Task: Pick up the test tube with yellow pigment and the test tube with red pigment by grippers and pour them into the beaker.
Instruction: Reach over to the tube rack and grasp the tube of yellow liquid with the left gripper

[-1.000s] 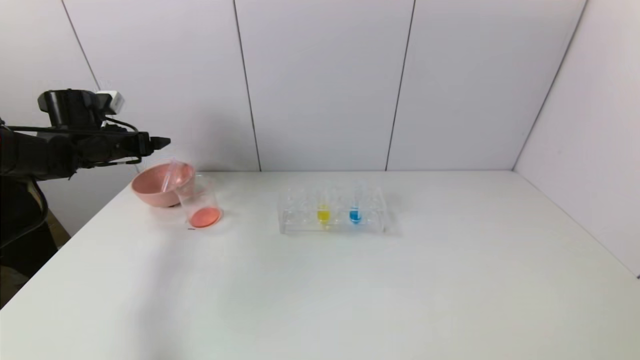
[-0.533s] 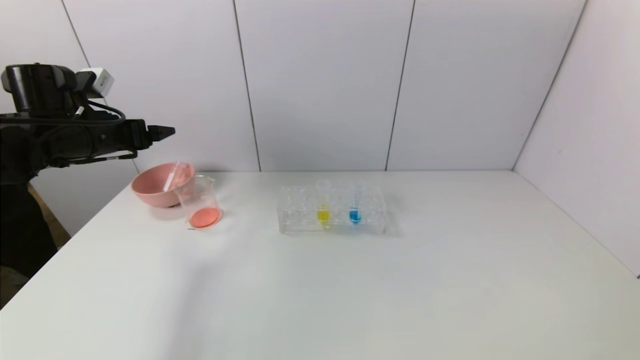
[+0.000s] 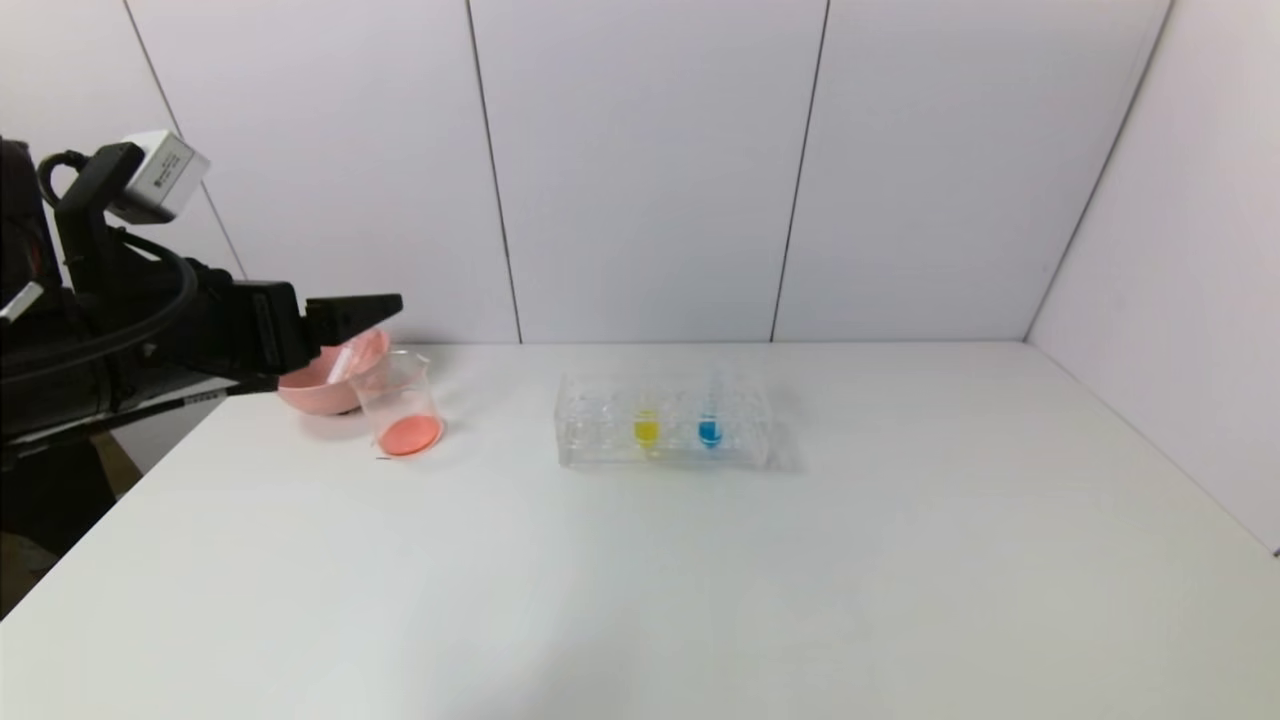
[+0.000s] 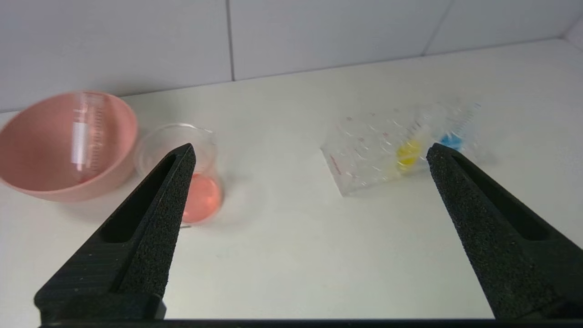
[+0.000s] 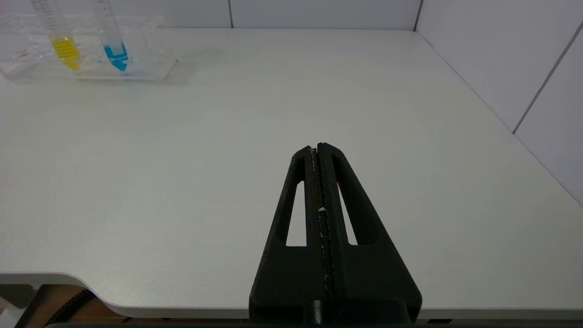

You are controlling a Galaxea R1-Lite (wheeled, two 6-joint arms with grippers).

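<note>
Red already in small clear glass beaker (image 3: 403, 405); spent tube lies in pink bowl (image 4: 27, 155) beside it. Slim yellow-pigment tube (image 3: 646, 418) unpoured in clear rack (image 3: 600, 440). My left claw (image 4: 309, 155) released near beaker; right claw (image 5: 321, 148) clenched, empty.

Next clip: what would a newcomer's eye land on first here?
Probably the colours: the small clear glass beaker with orange-red liquid at its bottom, beside the pink bowl holding an emptied clear tube, and the yellow-filled test tube and blue-filled test tube in the clear rack mid-table. The black left claw hovers open in front of the bowl.
</note>
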